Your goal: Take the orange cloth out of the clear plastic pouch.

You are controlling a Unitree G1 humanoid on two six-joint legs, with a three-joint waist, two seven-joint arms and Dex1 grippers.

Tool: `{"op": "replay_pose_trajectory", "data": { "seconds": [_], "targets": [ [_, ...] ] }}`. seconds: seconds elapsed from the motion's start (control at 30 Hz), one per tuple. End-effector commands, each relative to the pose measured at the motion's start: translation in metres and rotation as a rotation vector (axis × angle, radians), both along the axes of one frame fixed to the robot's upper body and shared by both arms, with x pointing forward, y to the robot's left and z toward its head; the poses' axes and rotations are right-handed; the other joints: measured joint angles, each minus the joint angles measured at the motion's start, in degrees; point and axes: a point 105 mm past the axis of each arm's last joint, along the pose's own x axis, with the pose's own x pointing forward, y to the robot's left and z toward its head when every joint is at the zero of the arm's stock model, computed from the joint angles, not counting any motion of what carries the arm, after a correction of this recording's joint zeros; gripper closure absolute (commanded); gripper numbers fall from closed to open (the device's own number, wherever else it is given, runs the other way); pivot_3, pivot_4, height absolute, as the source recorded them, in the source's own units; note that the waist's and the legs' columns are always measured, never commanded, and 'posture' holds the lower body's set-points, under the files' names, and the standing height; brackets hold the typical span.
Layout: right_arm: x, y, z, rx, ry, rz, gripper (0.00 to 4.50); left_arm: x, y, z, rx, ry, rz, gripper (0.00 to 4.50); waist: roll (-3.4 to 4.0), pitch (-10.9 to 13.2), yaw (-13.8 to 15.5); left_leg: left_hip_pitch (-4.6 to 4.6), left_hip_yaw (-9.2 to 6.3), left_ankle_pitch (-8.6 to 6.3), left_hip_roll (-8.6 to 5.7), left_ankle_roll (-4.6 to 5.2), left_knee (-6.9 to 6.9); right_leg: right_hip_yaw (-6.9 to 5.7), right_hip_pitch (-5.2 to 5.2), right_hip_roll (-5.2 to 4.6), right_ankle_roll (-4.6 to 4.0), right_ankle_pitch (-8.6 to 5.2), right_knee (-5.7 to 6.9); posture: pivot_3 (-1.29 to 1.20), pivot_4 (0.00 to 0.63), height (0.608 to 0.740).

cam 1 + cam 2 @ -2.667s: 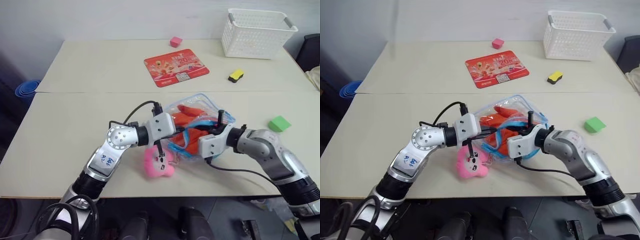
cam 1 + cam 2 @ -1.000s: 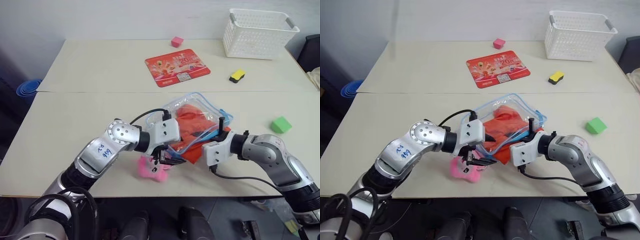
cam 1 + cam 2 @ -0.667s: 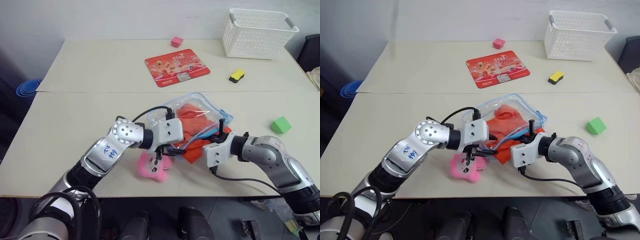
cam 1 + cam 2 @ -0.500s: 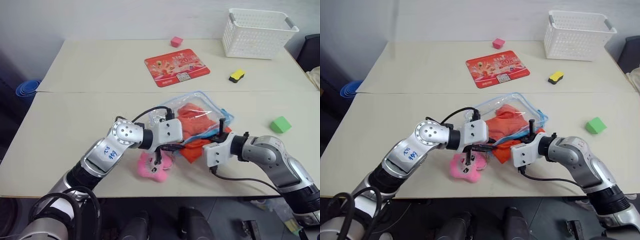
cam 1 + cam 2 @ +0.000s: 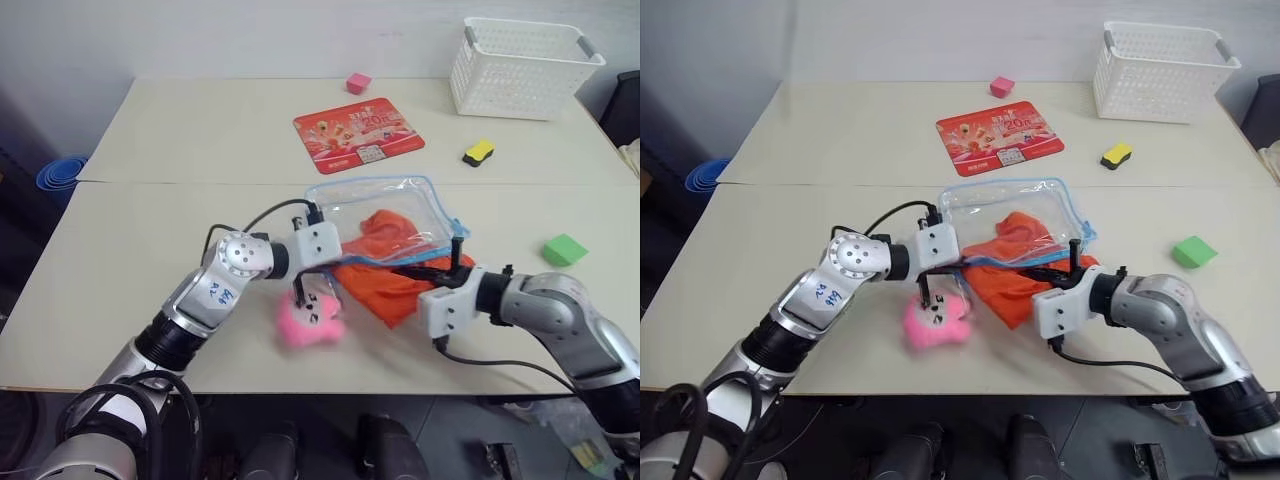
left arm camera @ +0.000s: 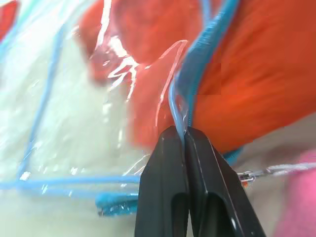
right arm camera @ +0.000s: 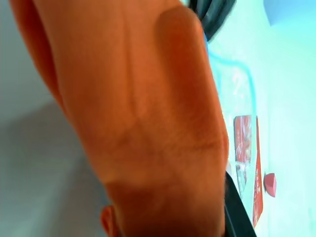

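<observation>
1. The left gripper [image 6: 183, 132], which a second ago stood wide open beside the pouch mouth, now has its jaws pinched tight on the light-blue zipper rim of the clear, soft plastic pouch [image 5: 385, 205]; the left wrist view shows the trim and film caught between the two black fingers.

2. The right gripper [image 5: 452, 262] has stayed closed throughout. Its jaws hold a fold of the wrinkly bright orange cloth [image 5: 392, 282], which presses close against the right wrist camera.

3. The pouch has swung since a second ago: its transparent body now lies flatter, reaching toward the upper middle of the frame, while the cloth has come further out at the lower edge.

4. The cloth sits at the centre of the head views, on the pale bench [image 5: 150, 220]. Its upper part is still under the clear film; the larger, lower part spills out past the blue trim toward the right arm.

5. The pink plush charm [image 5: 310, 322] hangs from the pouch just below the left arm's wrist, lying on the bench in the lower centre.

6. My reading: with each arm now gripping a different thing, pulling them apart should free the cloth. The task looks more than half done, though the tucked-in end could still snag on the zipper rim.
</observation>
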Motion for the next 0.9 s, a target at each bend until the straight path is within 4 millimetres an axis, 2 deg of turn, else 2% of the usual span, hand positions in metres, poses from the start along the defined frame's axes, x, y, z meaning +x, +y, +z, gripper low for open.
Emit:
{"op": "replay_pose_trajectory", "data": {
  "seconds": [0.03, 0.13, 0.23, 0.47, 0.53, 0.57, 0.67, 0.77, 0.8, 0.87, 0.9],
  "targets": [
    [-0.025, -0.002, 0.018, -0.022, -0.026, 0.105, 4.5, 0.011, 0.009, 0.013, -0.007, -0.081, 0.039, 4.47, 0.0, 0.0, 0.01, 0.0, 0.01, 0.0, 0.0, 0.01, 0.0, 0.0, 0.0, 0.0, 0.0, 0.0, 0.01, 0.0, 0.15, 0.74],
    [-0.028, -0.02, 0.022, -0.108, -0.049, 0.103, 4.5, 0.013, 0.013, 0.01, 0.001, -0.084, 0.045, 4.47, 0.0, 0.0, -0.01, 0.0, 0.02, 0.0, -0.01, 0.01, 0.01, -0.01, 0.01, -0.01, 0.01, 0.0, 0.01, 0.0, 0.15, 0.74],
    [-0.02, -0.049, 0.041, -0.21, -0.116, 0.06, 4.5, 0.014, 0.016, 0.007, 0.005, -0.081, 0.05, 4.47, 0.0, 0.0, -0.08, 0.02, 0.1, 0.0, 0.0, 0.02, 0.02, -0.02, 0.0, -0.01, 0.01, 0.0, 0.01, 0.0, 0.15, 0.74],
    [0.022, -0.115, 0.152, -0.179, -0.465, -0.242, 4.5, 0.008, 0.017, 0.002, 0.011, -0.063, 0.019, 4.47, 0.07, 0.03, -0.67, 0.05, 0.25, 0.0, 0.05, 0.02, -0.01, 0.03, -0.1, -0.04, 0.0, 0.0, 0.0, 0.0, 0.15, 0.74],
    [0.034, -0.128, 0.17, -0.15, -0.564, -0.33, 4.5, -0.002, 0.01, 0.001, 0.005, -0.046, -0.039, 4.47, 0.06, 0.03, -0.7, 0.03, 0.26, 0.0, 0.06, 0.01, -0.06, 0.08, -0.12, -0.06, -0.02, -0.01, -0.02, 0.0, 0.15, 0.74],
    [0.039, -0.133, 0.169, -0.153, -0.576, -0.355, 4.5, -0.007, 0.008, 0.001, 0.004, -0.037, -0.061, 4.47, 0.07, 0.03, -0.74, 0.03, 0.23, -0.01, 0.09, 0.0, -0.06, 0.14, -0.11, -0.1, -0.02, -0.01, 0.0, 0.0, 0.15, 0.74],
    [0.05, -0.14, 0.13, -0.155, -0.494, -0.378, 4.5, -0.023, 0.003, 0.003, 0.012, -0.019, -0.148, 4.47, 0.04, 0.02, -0.35, -0.06, 0.23, -0.01, 0.07, 0.01, -0.09, 0.16, -0.15, -0.12, -0.02, -0.01, 0.01, 0.0, 0.15, 0.74],
    [0.056, -0.147, 0.069, -0.198, -0.391, -0.412, 4.5, -0.035, 0.013, 0.011, 0.054, -0.025, -0.175, 4.47, 0.08, 0.02, -0.19, -0.1, 0.25, -0.02, 0.07, 0.02, -0.07, 0.15, -0.15, -0.1, -0.02, -0.01, 0.0, 0.0, 0.15, 0.74],
    [0.056, -0.148, 0.054, -0.218, -0.382, -0.412, 4.5, -0.038, 0.017, 0.015, 0.062, -0.027, -0.176, 4.47, 0.08, 0.03, -0.19, -0.12, 0.3, 0.0, 0.01, 0.06, -0.09, 0.17, -0.18, -0.09, -0.02, -0.01, 0.02, 0.0, 0.15, 0.74],
    [0.056, -0.153, 0.049, -0.249, -0.427, -0.433, 4.5, -0.042, 0.023, 0.016, 0.098, -0.025, -0.186, 4.47, 0.26, 0.04, -0.22, -0.11, 0.3, 0.0, 0.04, 0.06, -0.08, 0.2, -0.2, -0.07, -0.02, -0.01, 0.08, 0.0, 0.15, 0.74],
    [0.059, -0.161, 0.059, -0.26, -0.503, -0.471, 4.5, -0.045, 0.029, 0.014, 0.14, -0.028, -0.197, 4.47, 0.4, 0.08, -0.32, -0.16, 0.4, 0.01, 0.0, 0.06, -0.09, 0.3, -0.32, -0.06, -0.02, -0.01, 0.1, 0.0, 0.15, 0.74]
  ]
}}
